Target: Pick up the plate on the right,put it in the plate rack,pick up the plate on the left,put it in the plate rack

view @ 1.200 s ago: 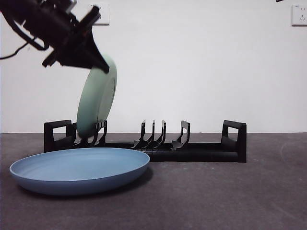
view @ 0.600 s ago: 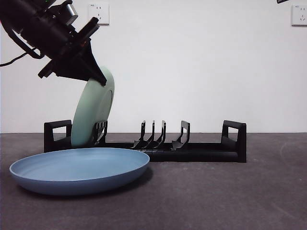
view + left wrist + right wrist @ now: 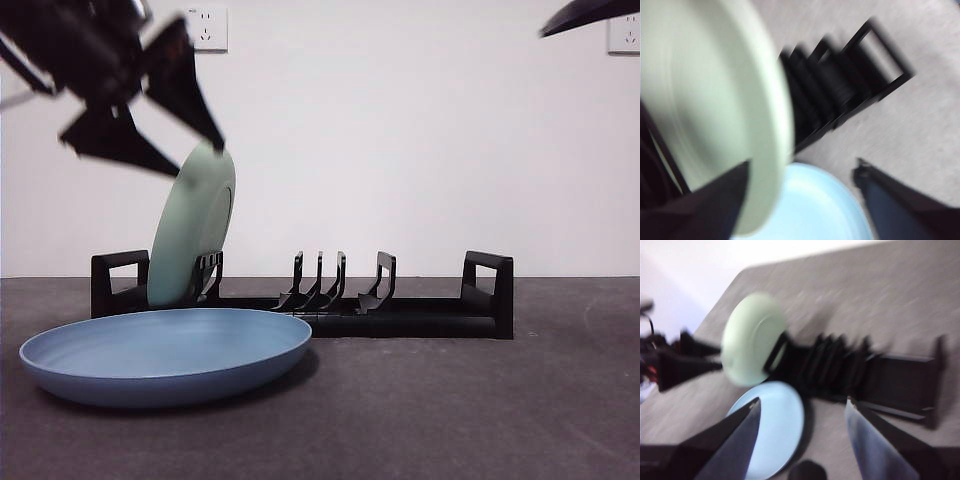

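Tabletop: left claw (image 3: pixel 165 130) now off green plate (image 3: pixel 192 230).

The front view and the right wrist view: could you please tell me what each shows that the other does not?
Only the front view shows the wall sockets and the green plate leaning edge-on in the plate rack. Only the right wrist view shows both fingers of the right claw, open, and the green plate's round face. Both show the blue plate flat on the table and the left claw, open above the green plate.
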`<state>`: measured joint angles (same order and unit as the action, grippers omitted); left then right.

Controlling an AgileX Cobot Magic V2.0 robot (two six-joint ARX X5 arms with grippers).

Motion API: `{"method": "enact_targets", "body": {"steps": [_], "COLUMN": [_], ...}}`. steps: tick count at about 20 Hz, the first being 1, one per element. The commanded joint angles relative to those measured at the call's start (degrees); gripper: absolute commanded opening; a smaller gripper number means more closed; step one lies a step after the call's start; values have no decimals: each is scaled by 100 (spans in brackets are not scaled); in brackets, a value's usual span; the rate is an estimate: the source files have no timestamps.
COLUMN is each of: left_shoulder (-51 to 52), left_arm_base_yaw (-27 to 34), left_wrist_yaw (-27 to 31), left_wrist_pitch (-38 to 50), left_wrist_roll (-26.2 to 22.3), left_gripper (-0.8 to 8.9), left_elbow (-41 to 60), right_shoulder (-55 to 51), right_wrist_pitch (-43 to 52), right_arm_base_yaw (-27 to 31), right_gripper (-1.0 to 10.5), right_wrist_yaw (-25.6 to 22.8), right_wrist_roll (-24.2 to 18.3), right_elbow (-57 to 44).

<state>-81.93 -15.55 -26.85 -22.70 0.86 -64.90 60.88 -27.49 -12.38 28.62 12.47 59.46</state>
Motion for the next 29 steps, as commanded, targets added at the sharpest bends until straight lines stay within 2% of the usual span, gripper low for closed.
{"method": "enact_targets", "body": {"steps": [1,3,6,7,8,11,14,18,23,29], "left_shoulder": [627,1062,1711,2098,2256,2796,3058,3115,3112,3108], "left_arm_base_yaw": [-114,-232,-520,-796,-944,-1729,-2422,-3130,-3652,-3807], "left_wrist_yaw": [94,348,922,1445,1725,3008,3919,4537,4651,4809], "left_wrist_pitch": [-13,-74,-269,-468,-560,-918,-1126,-1169,-1167,-1169], "left_wrist_roll": [-433,-667,-1261,-1777,-2079,-2673,-2708,-2706,-2704,-2699], "left_gripper": [377,377,377,377,376,376,375,374,373,373], "left_elbow": [35,35,35,35,35,35,35,35,35,35], "right_shoulder": [317,562,973,1270,1414,2114,2750,3620,4365,4819], "right_wrist_pitch": [-9,-9,-2,7,28,304,671,1154,1388,1346], "right_arm_base_yaw": [-221,-428,-769,-957,-1049,-1451,-1775,-1998,-2037,-2039], "right_gripper": [280,280,280,280,280,280,279,274,217,216], "right_wrist_yaw": [151,144,131,125,107,90,-236,-343,-299,-264], "right_wrist_roll": [59,59,57,57,57,59,144,323,374,424], "right_elbow": [-2,-2,-2,-2,-2,-2,-2,-2,192,621]}}
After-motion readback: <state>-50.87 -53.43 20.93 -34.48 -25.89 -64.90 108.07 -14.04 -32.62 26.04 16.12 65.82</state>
